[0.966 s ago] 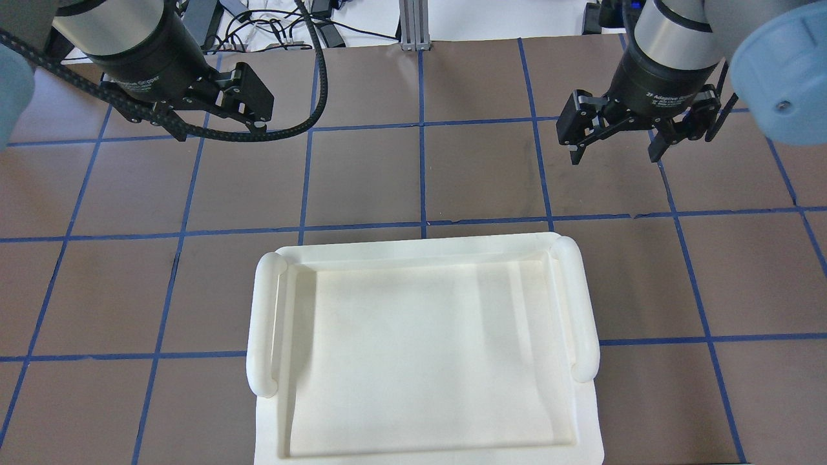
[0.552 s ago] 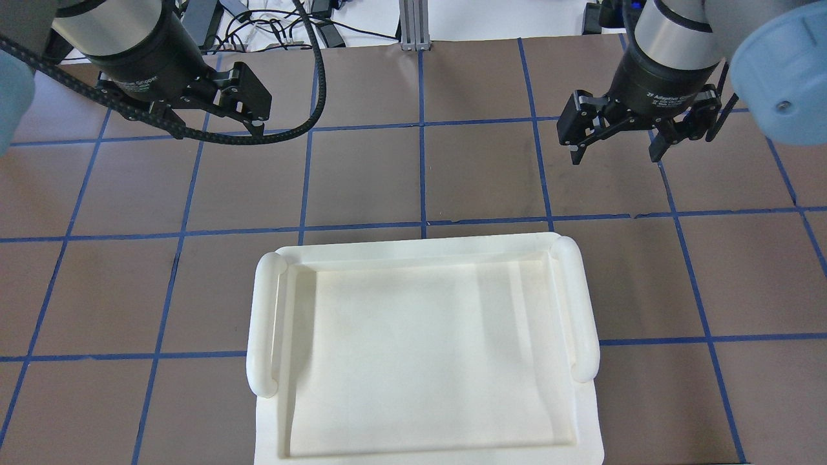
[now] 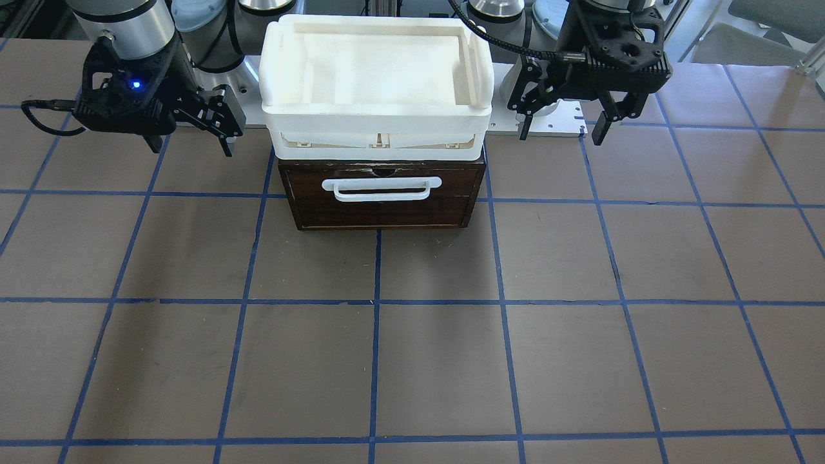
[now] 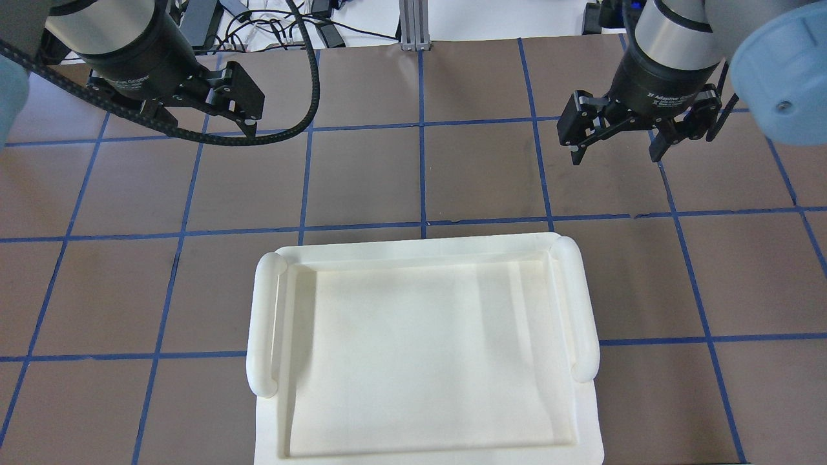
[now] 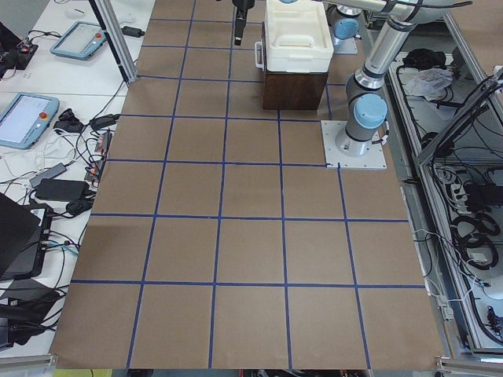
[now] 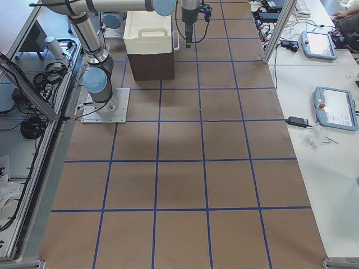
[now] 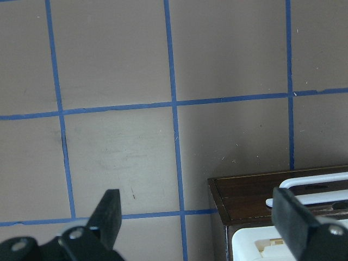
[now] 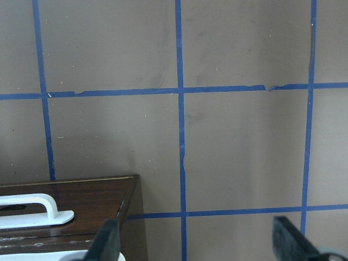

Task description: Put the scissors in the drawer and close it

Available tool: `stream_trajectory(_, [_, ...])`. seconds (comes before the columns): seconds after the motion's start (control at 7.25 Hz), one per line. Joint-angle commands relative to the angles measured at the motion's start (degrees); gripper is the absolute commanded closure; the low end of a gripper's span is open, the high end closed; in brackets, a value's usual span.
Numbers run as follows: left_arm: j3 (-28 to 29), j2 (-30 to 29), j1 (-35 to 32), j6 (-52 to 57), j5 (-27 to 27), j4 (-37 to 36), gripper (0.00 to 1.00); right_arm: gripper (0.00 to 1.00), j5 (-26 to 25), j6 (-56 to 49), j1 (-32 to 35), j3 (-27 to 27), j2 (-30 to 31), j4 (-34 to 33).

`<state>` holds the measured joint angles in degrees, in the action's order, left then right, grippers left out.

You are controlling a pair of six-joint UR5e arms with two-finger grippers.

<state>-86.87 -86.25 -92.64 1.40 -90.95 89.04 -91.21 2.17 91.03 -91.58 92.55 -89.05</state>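
Observation:
The dark brown drawer (image 3: 380, 207) with its white bar handle (image 3: 381, 187) is pushed in, its front flush with its box. It also shows in the left wrist view (image 7: 244, 193) and the right wrist view (image 8: 81, 190). The scissors show in no view. My left gripper (image 3: 559, 132) (image 4: 200, 123) is open and empty, hovering beside the drawer box. My right gripper (image 3: 192, 148) (image 4: 614, 158) is open and empty on the other side. Both hang above the bare table.
A white plastic tray (image 3: 380, 125) (image 4: 265, 323) sits on top of the drawer box and is empty. The brown table has a blue tape grid (image 3: 377, 301). Tablets and cables lie on side tables (image 5: 31, 118).
My left gripper has barely moved in the overhead view. The right gripper has not moved.

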Motion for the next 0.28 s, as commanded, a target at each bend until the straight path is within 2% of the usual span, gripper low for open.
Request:
stream_trajectory(0.0, [-0.06, 0.03, 0.0, 0.18, -0.01, 0.16, 0.0, 0.0, 0.33, -0.24, 0.02, 0.0, 0.0, 0.02])
stream_trajectory(0.14, [-0.06, 0.29, -0.08, 0.18, -0.01, 0.25, 0.0, 0.0, 0.34, -0.33, 0.02, 0.0, 0.0, 0.02])
